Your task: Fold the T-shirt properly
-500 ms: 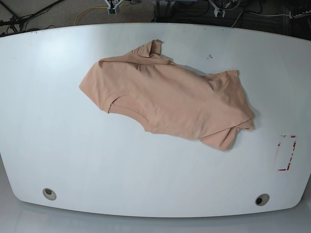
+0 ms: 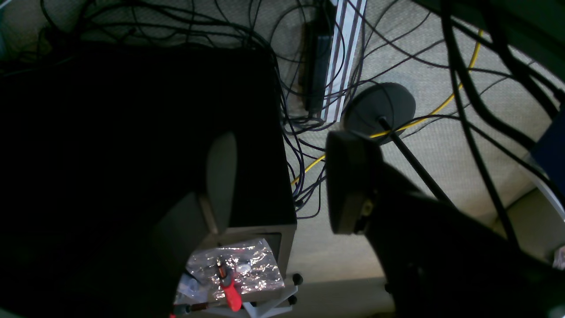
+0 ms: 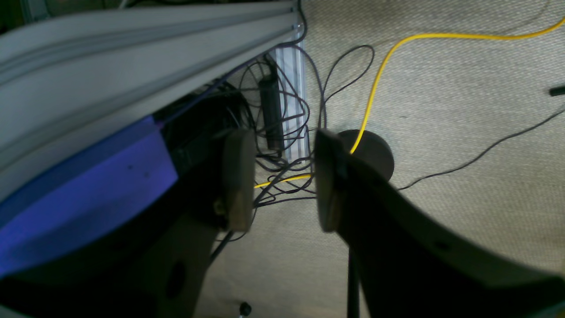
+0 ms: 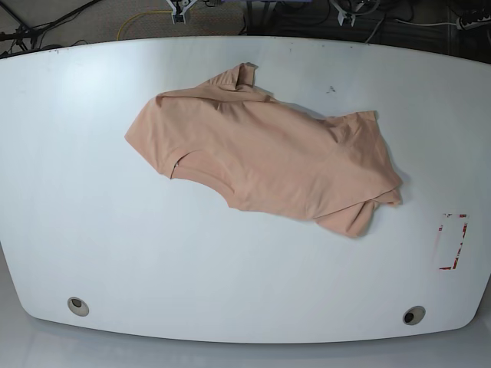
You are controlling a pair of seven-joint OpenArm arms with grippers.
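Plain peach shirt [image 4: 268, 157] on a white worktop [image 4: 115, 245], red marks [image 4: 453, 241] at its edge. Yellow cable [image 3: 375, 84] across beige carpet [image 3: 463, 110]; a red-handled tool [image 2: 231, 296] on silvery foil [image 2: 256, 265].

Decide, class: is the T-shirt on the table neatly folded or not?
Not folded. The T-shirt lies loosely spread and rumpled on the table, slanted, with one sleeve bunched up and a corner tucked under.

Your right gripper [image 3: 282, 181] hangs over carpeted floor [image 3: 463, 132], its jaws parted with nothing between them. A yellow cable [image 3: 375, 84] runs off toward 1 o'clock, dark cables [image 3: 287, 110] tangle at 12, and what may be a blue panel [image 3: 88, 185] sits at 9.
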